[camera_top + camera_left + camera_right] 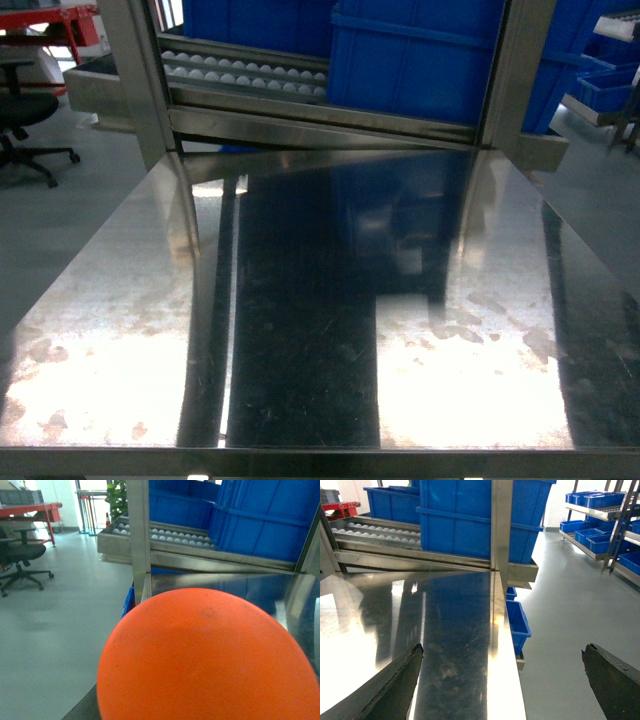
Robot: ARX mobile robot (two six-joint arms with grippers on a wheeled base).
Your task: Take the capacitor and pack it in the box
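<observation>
Right pincer [502,680] agape above table [455,630].

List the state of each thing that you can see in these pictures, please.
Right gripper: open, holding nothing.
Left gripper: holding the orange round object.
Orange round object: fills the left wrist view; identity unclear.
Blue bins: upright on the roller rack.
Office chair: upright on the floor.

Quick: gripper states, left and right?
Left gripper: holding an orange rounded object that hides its fingers.
Right gripper: open, holding nothing.
</observation>
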